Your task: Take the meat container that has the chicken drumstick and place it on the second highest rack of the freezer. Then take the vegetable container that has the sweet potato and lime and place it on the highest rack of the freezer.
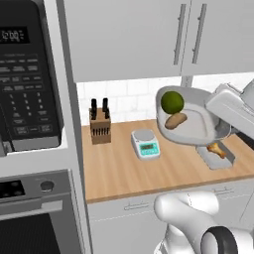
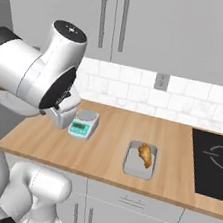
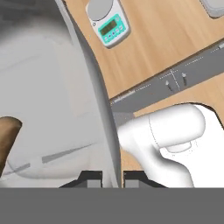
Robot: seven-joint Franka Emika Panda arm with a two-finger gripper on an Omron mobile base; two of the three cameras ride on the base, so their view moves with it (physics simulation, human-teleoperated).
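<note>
Your gripper (image 3: 112, 177) is clamping the vegetable container's (image 1: 198, 124) rim, holding it in the air above the worktop (image 1: 124, 168) with lime (image 1: 172, 102) and sweet potato (image 1: 175, 120) inside. Below it, the meat container (image 2: 140, 161) is sitting near the worktop's front edge.

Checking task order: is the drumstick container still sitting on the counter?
Yes, the drumstick container rests on the wooden counter beside the cooktop.
</note>
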